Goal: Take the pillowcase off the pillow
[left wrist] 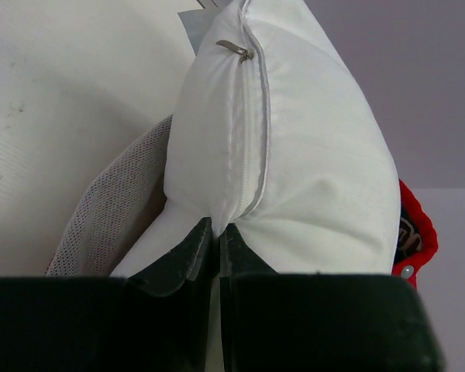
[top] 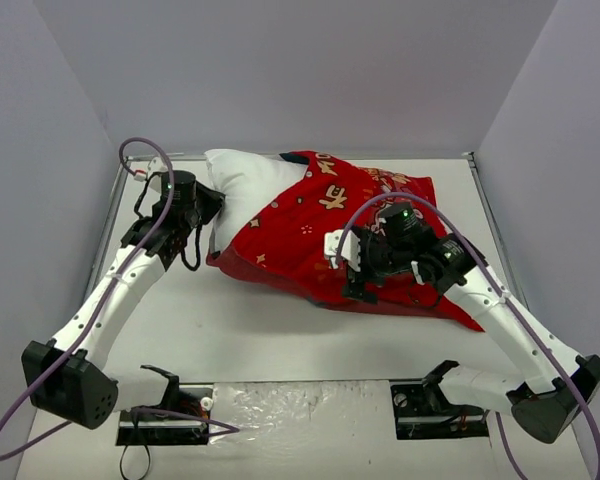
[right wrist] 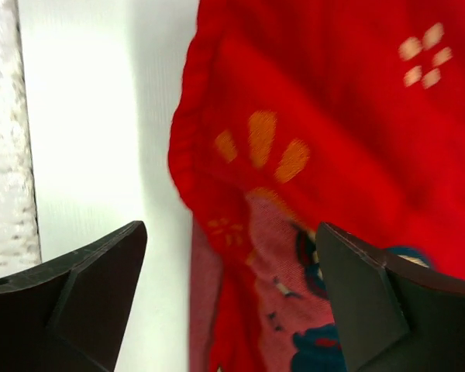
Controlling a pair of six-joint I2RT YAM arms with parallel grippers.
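The red pillowcase point(top: 330, 225) with gold marks lies across the middle of the table. The white pillow point(top: 245, 185) sticks out of its left end. My left gripper point(top: 206, 207) is shut on the pillow's zipped edge; in the left wrist view the fingertips point(left wrist: 216, 232) pinch the white pillow point(left wrist: 294, 147) fabric just below the zipper seam. My right gripper point(top: 358, 285) is open above the pillowcase's near edge. In the right wrist view the right gripper point(right wrist: 229, 256) has wide-apart fingers either side of a fold of red pillowcase point(right wrist: 318, 116), not touching it.
White walls enclose the table point(top: 270, 330) at the back and sides. A strip of crinkled clear film point(top: 300, 405) lies between the arm bases at the near edge. A grey mesh patch point(left wrist: 112, 209) shows beside the pillow in the left wrist view.
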